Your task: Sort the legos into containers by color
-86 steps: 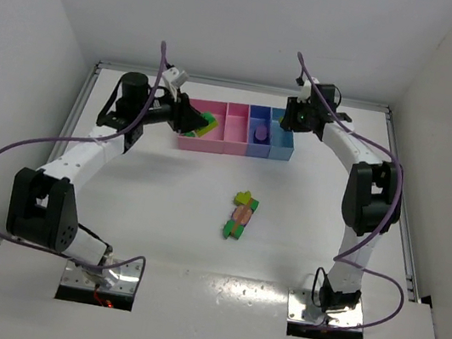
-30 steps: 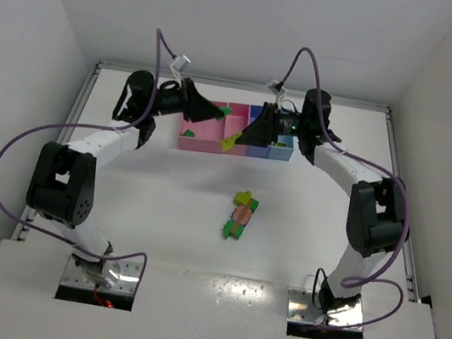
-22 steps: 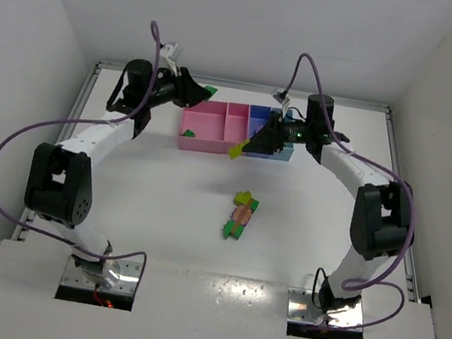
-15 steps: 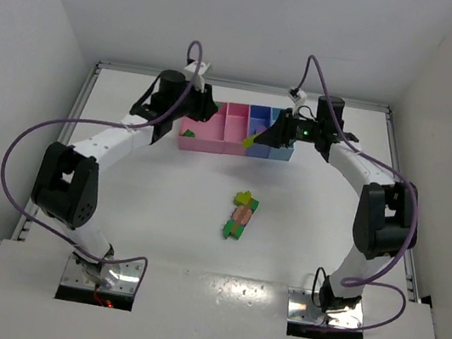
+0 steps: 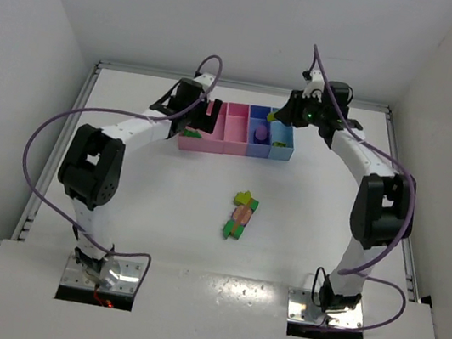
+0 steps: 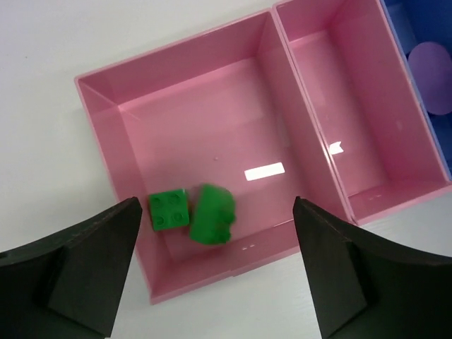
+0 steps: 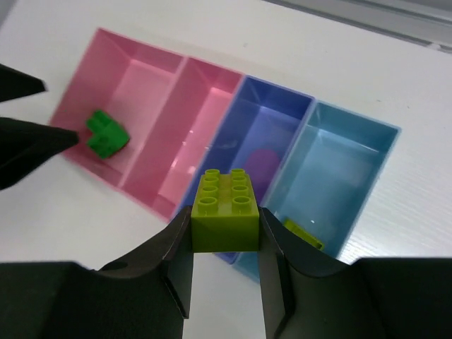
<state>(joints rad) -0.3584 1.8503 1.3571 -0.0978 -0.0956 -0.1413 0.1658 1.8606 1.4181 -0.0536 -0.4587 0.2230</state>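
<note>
Gripping a studded yellow-green brick (image 7: 224, 205), right hand (image 7: 224, 227) closed, left hand (image 6: 213, 212) spread wide, empty.

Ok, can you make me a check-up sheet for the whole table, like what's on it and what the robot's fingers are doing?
Surface: white table, no spills seen.
Job's things: two green bricks in the wide pink tray; a purple piece in the purple-blue tray; a small brick pile mid-table, unsorted.
Clutter: nothing seen.
Grippers: left fingers open over the wide pink tray, holding nothing; right fingers shut on a yellow-green brick above the trays.
Cables: purple cables loop off both arms, not touching the bricks.
Surroundings: white walls on three sides.
</note>
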